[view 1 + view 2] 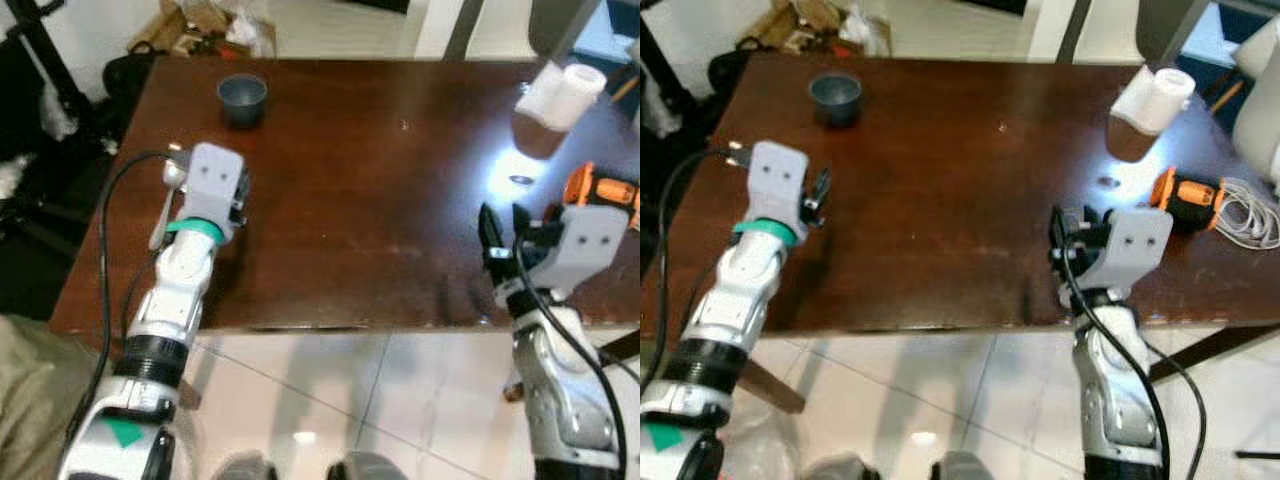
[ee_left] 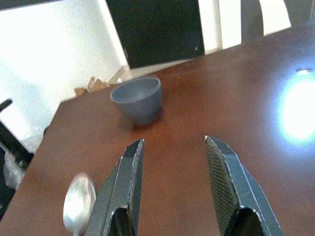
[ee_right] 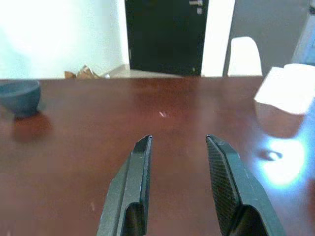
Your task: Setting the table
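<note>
Both pincers open, empty, above bench (image 1: 350, 200) near edge: left pincer (image 2: 172, 157) faces grey bowl (image 1: 243, 98), spoon (image 2: 78, 201) beside; right pincer (image 3: 177, 157).

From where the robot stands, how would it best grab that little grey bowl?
Probably by the rim. The grey bowl stands upright and open at the top, ahead of the open left gripper, so one finger could drop inside its near wall and the other outside, coming from above.
</note>
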{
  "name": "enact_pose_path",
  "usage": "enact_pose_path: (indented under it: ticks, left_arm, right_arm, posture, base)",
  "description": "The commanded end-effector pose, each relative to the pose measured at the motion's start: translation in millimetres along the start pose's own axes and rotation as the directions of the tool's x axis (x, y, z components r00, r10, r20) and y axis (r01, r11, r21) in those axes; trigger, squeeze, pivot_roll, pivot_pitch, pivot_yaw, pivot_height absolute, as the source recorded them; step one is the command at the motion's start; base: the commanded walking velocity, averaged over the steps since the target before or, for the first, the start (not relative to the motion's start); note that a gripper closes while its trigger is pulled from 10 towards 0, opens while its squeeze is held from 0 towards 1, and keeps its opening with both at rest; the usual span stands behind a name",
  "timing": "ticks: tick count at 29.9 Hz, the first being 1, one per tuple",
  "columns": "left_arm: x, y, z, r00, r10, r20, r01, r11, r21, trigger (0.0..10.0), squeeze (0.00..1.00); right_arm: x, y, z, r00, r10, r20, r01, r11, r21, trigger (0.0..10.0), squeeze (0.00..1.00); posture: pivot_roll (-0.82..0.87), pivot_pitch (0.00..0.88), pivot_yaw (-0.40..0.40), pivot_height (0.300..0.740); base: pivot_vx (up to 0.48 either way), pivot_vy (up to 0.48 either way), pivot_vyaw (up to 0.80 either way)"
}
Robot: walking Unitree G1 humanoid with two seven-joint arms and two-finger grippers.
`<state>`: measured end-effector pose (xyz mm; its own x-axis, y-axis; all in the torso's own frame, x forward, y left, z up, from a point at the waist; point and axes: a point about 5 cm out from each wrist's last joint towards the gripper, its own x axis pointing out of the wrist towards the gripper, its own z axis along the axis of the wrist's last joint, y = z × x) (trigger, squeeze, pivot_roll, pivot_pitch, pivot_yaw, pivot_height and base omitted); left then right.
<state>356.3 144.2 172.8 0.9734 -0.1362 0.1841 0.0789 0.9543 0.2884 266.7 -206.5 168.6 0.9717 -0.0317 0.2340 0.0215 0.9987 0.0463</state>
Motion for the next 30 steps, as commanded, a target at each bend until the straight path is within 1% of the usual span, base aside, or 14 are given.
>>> enact_pose_path:
  ticks: [1,4,10,12,14,16,17,20,22,23,27,28,29,30]
  left_arm:
    - [-2.8,5.6,-7,1.0,0.016,-0.024,-0.015,1.0,0.015,10.0,0.0]
    - [-2.9,5.4,-7,1.0,0.016,-0.024,-0.015,1.0,0.015,10.0,0.0]
    - [-5.5,2.0,-8,1.0,-0.017,-0.027,0.018,0.999,0.028,10.0,0.0]
    - [-7.6,0.5,-9,0.998,-0.051,-0.041,0.053,0.998,0.035,10.0,0.0]
    - [-10.9,-2.2,-10,0.99,-0.114,-0.079,0.117,0.992,0.037,10.0,0.0]
    - [-11.6,-2.9,-10,0.988,-0.129,-0.088,0.132,0.991,0.036,10.0,0.0]
    - [-14.0,-4.2,-11,0.978,-0.171,-0.118,0.177,0.984,0.036,10.0,0.0]
    - [-17.6,-5.3,-13,0.95,-0.246,-0.191,0.258,0.965,0.042,10.0,0.0]
    - [-16.8,-4.8,-11,0.942,-0.258,-0.213,0.27,0.962,0.029,10.0,0.0]
    - [-13.3,-3.7,-8,0.944,-0.253,-0.211,0.263,0.965,0.018,10.0,0.0]
    - [-10.3,-2.9,-6,0.946,-0.248,-0.21,0.257,0.966,0.017,10.0,0.0]
    - [-6.1,-1.7,-5,0.948,-0.235,-0.213,0.244,0.97,0.016,10.0,0.02]
    - [-0.4,-1.1,-5,0.947,-0.225,-0.228,0.232,0.973,0.004,10.0,1.0]
    - [3.7,-1.3,-7,0.942,-0.224,-0.251,0.224,0.974,-0.029,10.0,1.0]
  right_arm:
    - [-0.5,3.2,-2,1.0,0.006,-0.006,-0.006,1.0,0.009,10.0,0.0]
    - [-0.6,3.1,-2,1.0,0.006,-0.006,-0.006,1.0,0.008,10.0,0.0]
    - [-2.7,2.0,-3,1.0,0.001,-0.01,-0.001,1.0,0.008,10.0,0.0]
    - [-3.2,1.9,-3,1.0,0.0,-0.009,0.0,1.0,0.007,10.0,0.0]
    - [-4.1,1.3,-2,1.0,-0.002,-0.008,0.002,1.0,0.006,10.0,0.0]
    - [-4.3,1.2,-2,1.0,-0.002,-0.008,0.002,1.0,0.006,10.0,0.0]
    - [-4.8,0.9,-3,1.0,-0.003,-0.009,0.003,1.0,0.006,10.0,0.0]
    - [-5.6,0.6,-3,1.0,-0.004,-0.012,0.004,1.0,0.005,10.0,0.0]
    - [-5.7,0.8,-3,1.0,-0.003,-0.013,0.003,1.0,0.005,10.0,0.0]
    - [-5.2,1.2,-3,1.0,-0.003,-0.012,0.003,1.0,0.007,10.0,0.0]
    - [-4.9,1.7,-3,1.0,-0.002,-0.012,0.002,1.0,0.008,10.0,0.0]
    - [-4.4,2.4,-3,1.0,-0.001,-0.011,0.001,1.0,0.01,10.0,0.0]
    - [-3.5,3.3,-3,1.0,0.001,-0.01,-0.001,1.0,0.011,10.0,0.0]
    - [-3.0,4.0,-3,1.0,0.003,-0.008,-0.003,1.0,0.012,10.0,0.0]
  posture:
    - [-0.01,0.011,0.029,0.74]
    - [-0.01,0.011,0.029,0.74]
    - [-0.02,0.013,0.033,0.74]
    - [-0.02,0.014,0.036,0.74]
    - [-0.02,0.016,0.037,0.74]
    - [-0.02,0.016,0.037,0.74]
    - [-0.02,0.019,0.038,0.74]
    - [-0.02,0.022,0.038,0.74]
    - [-0.02,0.023,0.037,0.74]
    - [-0.01,0.022,0.037,0.74]
    - [-0.01,0.022,0.037,0.74]
    - [-0.02,0.021,0.038,0.74]
    - [-0.02,0.019,0.038,0.74]
    - [-0.02,0.019,0.039,0.74]
  base:
    - [0.446,0.0,0.0]
    - [0.446,0.0,0.0]
    - [0.0,0.0,0.0]
    - [0.0,0.0,0.0]
    - [0.0,0.0,0.0]
    - [0.0,0.0,0.0]
    - [0.0,0.0,0.0]
    - [0.0,0.0,0.0]
    - [0.0,0.0,0.0]
    - [0.0,0.0,0.0]
    - [0.0,0.0,0.0]
    - [0.0,0.0,0.0]
    - [0.0,0.0,0.0]
    - [0.0,0.0,0.0]
